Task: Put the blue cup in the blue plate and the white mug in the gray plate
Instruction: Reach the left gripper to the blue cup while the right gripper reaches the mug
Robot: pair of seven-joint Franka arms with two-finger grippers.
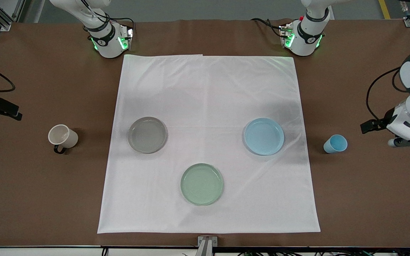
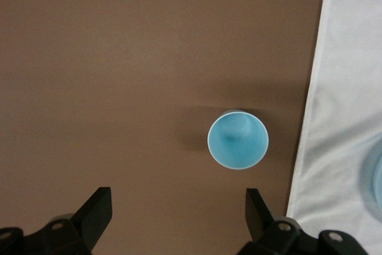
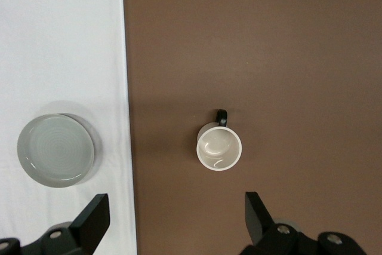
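left claw (image 2: 177, 216) and right claw (image 3: 177, 219) wide open, empty, above blue cup (image 2: 237, 142) and white mug (image 3: 219, 147); an off-centre descent risks tipping either.

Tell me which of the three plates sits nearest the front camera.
The pale-green plate. It lies lower in the front view than the gray plate and the blue plate.
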